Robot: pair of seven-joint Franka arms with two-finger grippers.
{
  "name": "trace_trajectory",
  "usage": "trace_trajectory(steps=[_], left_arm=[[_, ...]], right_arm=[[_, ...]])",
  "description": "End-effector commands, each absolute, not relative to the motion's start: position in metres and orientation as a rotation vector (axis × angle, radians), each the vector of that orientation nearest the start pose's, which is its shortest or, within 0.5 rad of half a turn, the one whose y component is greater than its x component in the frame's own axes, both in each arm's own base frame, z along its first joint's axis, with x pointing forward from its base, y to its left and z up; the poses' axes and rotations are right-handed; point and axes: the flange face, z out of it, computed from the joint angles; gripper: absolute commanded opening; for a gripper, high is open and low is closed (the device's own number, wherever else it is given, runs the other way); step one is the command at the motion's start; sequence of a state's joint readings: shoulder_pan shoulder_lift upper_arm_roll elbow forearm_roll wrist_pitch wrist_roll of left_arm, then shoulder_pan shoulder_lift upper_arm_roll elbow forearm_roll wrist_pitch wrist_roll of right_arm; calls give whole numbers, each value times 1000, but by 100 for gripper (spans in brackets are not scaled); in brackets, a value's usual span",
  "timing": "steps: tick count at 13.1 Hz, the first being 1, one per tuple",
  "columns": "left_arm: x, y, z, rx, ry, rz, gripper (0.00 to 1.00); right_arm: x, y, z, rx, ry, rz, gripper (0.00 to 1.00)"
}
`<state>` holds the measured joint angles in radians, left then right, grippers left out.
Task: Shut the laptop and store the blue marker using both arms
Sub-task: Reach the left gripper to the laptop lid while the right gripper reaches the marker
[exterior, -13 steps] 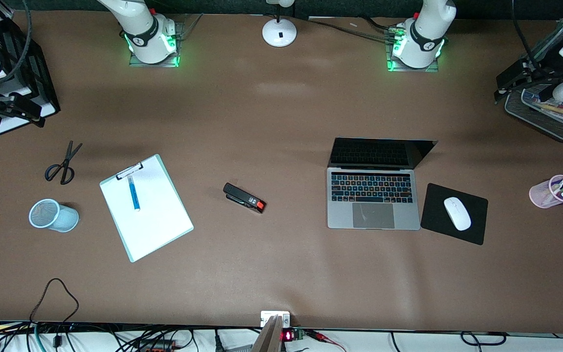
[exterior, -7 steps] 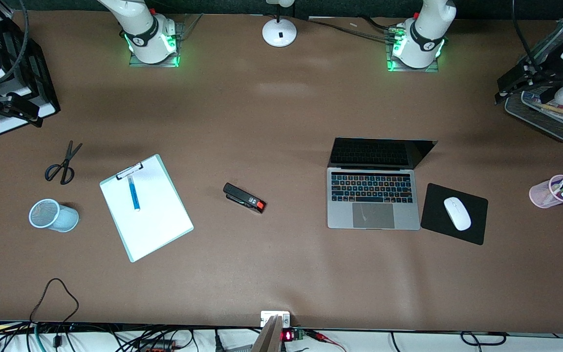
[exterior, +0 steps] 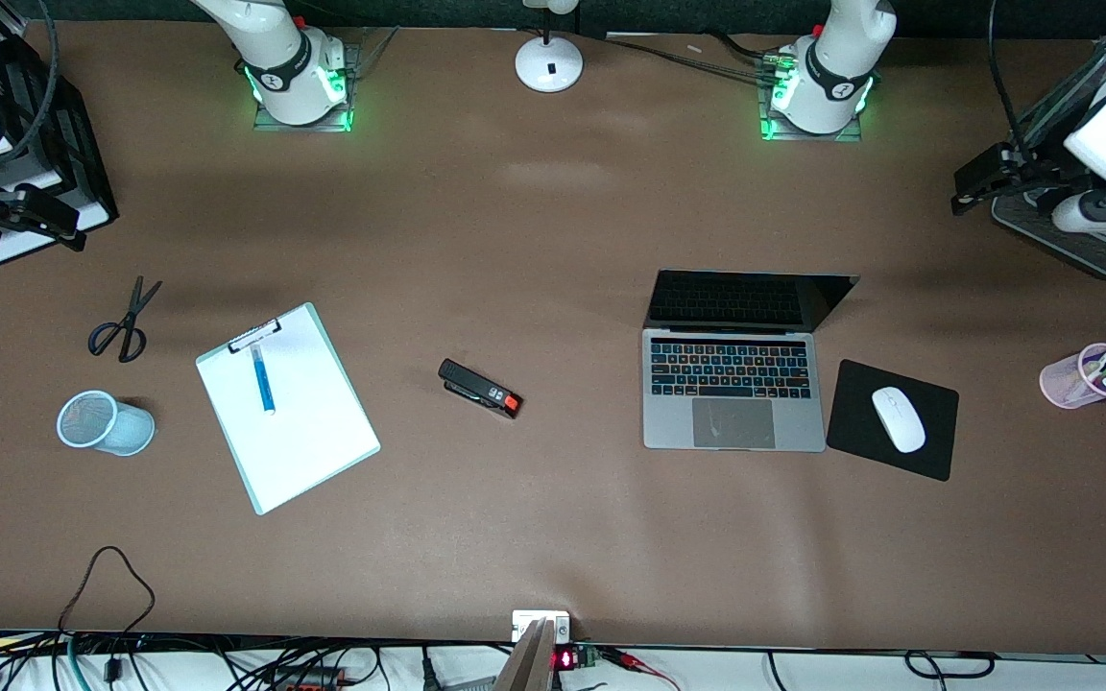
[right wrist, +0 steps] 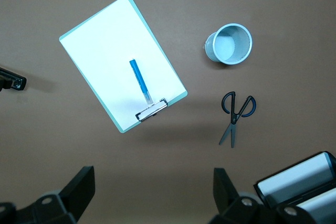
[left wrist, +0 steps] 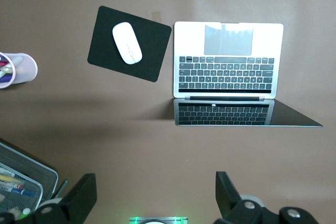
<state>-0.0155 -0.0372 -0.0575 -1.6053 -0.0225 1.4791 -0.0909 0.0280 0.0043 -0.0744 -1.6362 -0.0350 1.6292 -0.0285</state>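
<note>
White, rounded arm shells [exterior: 284, 48] with dark grey joint bands, each band bearing a small round mark. Green glow at both bases [exterior: 812, 120]. Black cables [exterior: 999, 58] trailing along the links. Black, wedge-shaped fingers [left wrist: 79, 200] on black gripper bodies.

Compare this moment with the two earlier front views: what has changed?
Only the left arm's tool moved: it shifted toward the table's middle, over bare table near the mesh tray, open and empty. The right arm's tool waits open at its own end. The laptop stays open, and the blue marker still lies on the clipboard. Nothing was taken hold of.
</note>
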Motion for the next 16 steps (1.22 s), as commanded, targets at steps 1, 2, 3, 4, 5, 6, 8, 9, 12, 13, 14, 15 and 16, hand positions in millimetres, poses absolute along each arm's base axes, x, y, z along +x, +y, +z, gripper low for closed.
trace_trajectory(steps=[1,2,3,4,5,6,8,9,12,13,14,15,16], left_arm=[[528,-60,612,-3148,-59,180,100],[529,-71,601,-3141,-33,218,100],[529,-78,595,-3138,-14,243,100],[531,-81,584,-3133,-11,281,100],[533,-87,576,-3131,-6,308,100],[535,-92,571,-3127,1,325,100],[536,-106,556,-3113,-1,381,100],[537,-109,552,-3113,-4,394,100],[535,-134,538,-3091,-65,434,100],[533,-138,530,-3081,-60,462,100],[531,-138,523,-3071,-60,491,100],[528,-138,517,-3058,-59,534,100],[527,-139,510,-3045,-53,579,100]], right_arm=[[556,-21,601,-3166,0,16,100],[557,-23,600,-3161,10,11,100],[559,-24,595,-3161,15,32,100],[560,-27,593,-3161,25,37,100],[560,-28,592,-3161,25,40,100],[560,-27,592,-3160,22,40,100],[570,-26,574,-3160,0,78,100],[577,-21,564,-3161,-12,100,100],[584,-21,555,-3161,-13,122,100],[585,-22,554,-3164,-13,120,100],[588,-20,547,-3162,-16,137,100],[593,-21,536,-3160,-13,149,100],[600,-19,529,-3162,-19,130,100]])
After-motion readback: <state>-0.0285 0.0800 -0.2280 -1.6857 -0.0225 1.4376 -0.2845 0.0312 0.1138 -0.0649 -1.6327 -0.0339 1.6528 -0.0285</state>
